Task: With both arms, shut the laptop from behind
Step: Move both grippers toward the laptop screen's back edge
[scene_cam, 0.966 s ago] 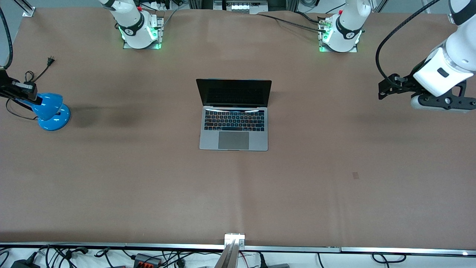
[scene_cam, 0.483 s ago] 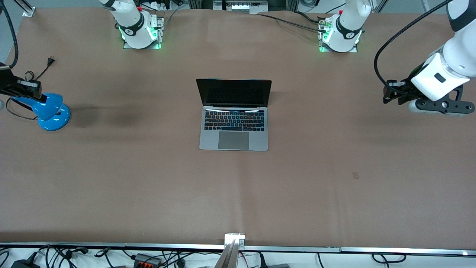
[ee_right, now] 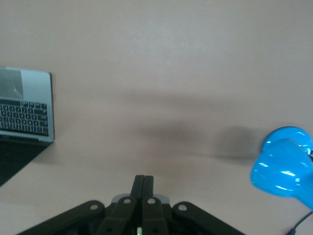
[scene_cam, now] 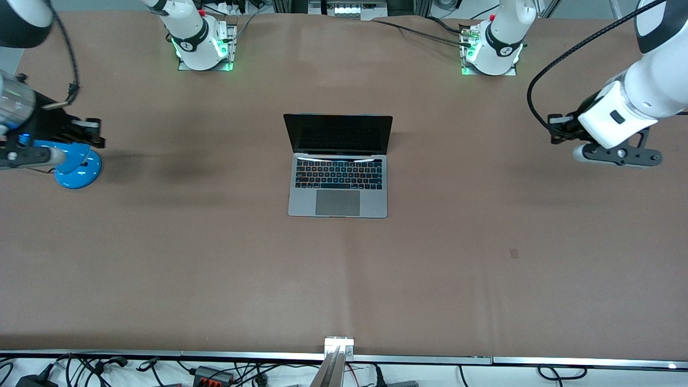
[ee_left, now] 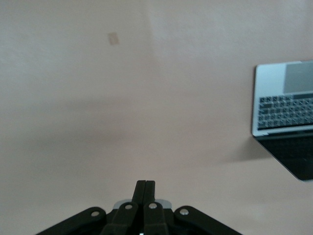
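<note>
- Left gripper (ee_left: 145,188): we see its two black fingers pressed flat together with nothing between them; it hangs in the air over bare table toward the left arm's end, well apart from the laptop.
- Right gripper (ee_right: 143,182): we see the same here, fingers pressed together and holding nothing; it hangs over the table toward the right arm's end, above a blue desk lamp (scene_cam: 75,164).
- Laptop (scene_cam: 338,183): we find it open in the middle of the table, between the two grippers and touched by neither. Its black screen stands upright, and the keyboard and trackpad lie on the side nearer the front camera.
- Blue desk lamp: we note its round base on the table, partly covered in the front view by the right gripper.
- Table (scene_cam: 484,279): we record a brown surface with one small darker patch (scene_cam: 514,253) on it, toward the left arm's end and nearer the front camera than the laptop.
</note>
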`<state>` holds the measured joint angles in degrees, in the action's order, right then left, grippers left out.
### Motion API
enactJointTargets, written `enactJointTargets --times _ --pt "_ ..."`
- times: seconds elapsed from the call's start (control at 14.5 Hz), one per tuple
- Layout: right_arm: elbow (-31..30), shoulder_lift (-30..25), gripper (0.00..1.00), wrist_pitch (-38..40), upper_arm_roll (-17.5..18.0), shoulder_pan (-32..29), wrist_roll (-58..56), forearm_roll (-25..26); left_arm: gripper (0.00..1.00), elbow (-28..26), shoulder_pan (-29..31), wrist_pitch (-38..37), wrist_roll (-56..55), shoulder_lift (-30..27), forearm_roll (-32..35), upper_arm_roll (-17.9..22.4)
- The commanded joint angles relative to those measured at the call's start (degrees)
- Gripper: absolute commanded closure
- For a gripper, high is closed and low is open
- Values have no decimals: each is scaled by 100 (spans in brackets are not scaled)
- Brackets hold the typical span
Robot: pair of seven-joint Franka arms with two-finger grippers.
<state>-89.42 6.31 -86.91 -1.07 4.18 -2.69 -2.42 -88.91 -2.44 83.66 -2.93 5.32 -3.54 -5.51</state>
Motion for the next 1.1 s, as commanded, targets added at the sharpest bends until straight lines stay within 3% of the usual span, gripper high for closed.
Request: enactJointTargets --times 0.0,0.41,0.69,0.83,1.03 --pt "-391 -174 100 -1 -34 257 285 -126 99 102 -151 -165 82 48 -147 7" --pt "-796 -262 100 -27 -25 548 770 -408 99 58 -484 -289 39 196 -199 7" --pt "-1015 -280 100 -89 -16 917 770 -443 99 -161 -556 -245 12 391 -1226 7" --pt "-1322 -315 100 -107 -25 935 778 -846 99 -345 -617 -210 -6 382 -1543 -28" --pt "-1892 -682 100 -325 -16 988 918 -979 99 -740 -767 18 -216 321 -1624 -439"
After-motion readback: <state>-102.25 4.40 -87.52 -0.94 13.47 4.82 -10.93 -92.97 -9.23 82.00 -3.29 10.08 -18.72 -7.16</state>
